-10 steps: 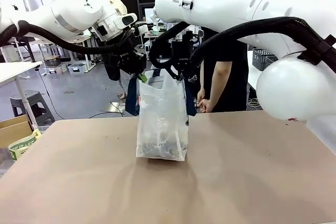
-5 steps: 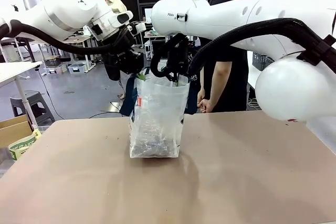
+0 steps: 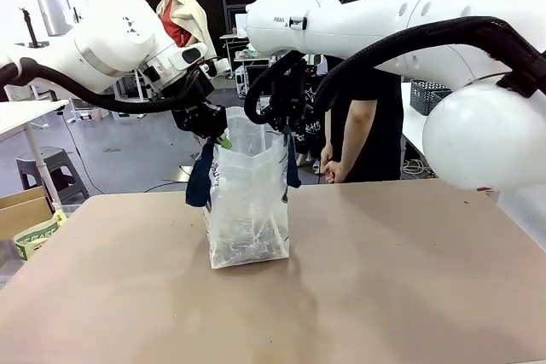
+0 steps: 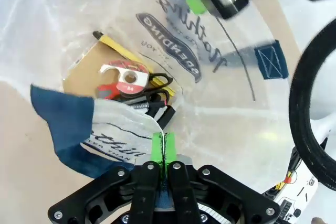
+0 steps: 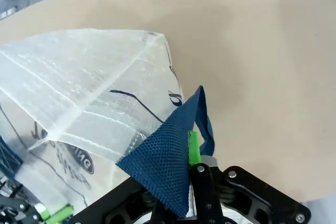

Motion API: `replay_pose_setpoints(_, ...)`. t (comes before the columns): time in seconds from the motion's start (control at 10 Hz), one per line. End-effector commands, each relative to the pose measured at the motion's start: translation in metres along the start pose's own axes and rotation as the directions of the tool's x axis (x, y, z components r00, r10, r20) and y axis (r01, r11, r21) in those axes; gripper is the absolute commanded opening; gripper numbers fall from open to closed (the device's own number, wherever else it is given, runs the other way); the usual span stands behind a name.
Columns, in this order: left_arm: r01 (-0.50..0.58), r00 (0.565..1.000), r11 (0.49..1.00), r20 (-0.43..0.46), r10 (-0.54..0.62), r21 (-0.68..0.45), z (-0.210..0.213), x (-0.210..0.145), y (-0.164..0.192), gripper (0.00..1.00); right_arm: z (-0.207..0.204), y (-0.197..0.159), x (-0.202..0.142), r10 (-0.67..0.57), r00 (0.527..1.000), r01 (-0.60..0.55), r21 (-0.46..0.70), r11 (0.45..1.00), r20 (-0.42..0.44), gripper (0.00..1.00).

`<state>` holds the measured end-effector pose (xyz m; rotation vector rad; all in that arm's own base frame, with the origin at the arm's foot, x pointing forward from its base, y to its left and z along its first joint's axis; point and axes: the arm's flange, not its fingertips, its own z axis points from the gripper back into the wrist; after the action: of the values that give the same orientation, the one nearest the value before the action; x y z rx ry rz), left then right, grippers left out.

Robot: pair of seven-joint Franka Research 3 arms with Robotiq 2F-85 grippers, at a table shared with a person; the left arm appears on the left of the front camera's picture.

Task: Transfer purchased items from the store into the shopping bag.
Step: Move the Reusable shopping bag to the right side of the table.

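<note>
A: Where does the shopping bag stand?

B: On the desk, hanging between the two sets of fingers. The left gripper has its green fingers clenched on the bag's rim, just beside a navy strap handle. The right gripper is clamped on the other navy strap, which folds up over its fingers.

A: And the purchased items?

B: Below the left fingers, at the bottom of the bag, lies a flat tan packet with a red and silver piece and some dark bits on top of it. Beyond them the dark oval logo shows through the far wall.

A: So how far along is the job?

B: Judging by that, the goods seem already inside, and both arms appear to be holding the bag's mouth open or steadying it. Whether more items wait elsewhere cannot be told. What is left is likely letting go of rim and strap.
</note>
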<state>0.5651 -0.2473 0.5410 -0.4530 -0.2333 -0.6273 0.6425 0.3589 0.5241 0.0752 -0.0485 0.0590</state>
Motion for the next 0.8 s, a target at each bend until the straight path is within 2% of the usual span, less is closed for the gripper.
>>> replay_pose_setpoints(0.0,0.006,0.998,1.000,0.065,-0.006,-0.002,0.007,-0.005,0.005,0.00,-0.003,-0.002,-0.021,0.007,1.000,-0.007,-0.007,1.000,-0.004,0.00)
replay_pose_setpoints(0.4,0.011,0.997,1.000,0.071,-0.011,-0.001,0.020,-0.008,0.012,0.00,0.005,0.007,-0.022,-0.034,0.999,0.031,-0.103,0.994,-0.025,0.00)
replay_pose_setpoints(0.7,0.021,0.998,0.999,0.056,-0.020,-0.028,0.014,-0.010,0.017,0.00,0.010,0.008,-0.026,-0.066,0.998,0.063,-0.135,0.989,-0.017,0.00)
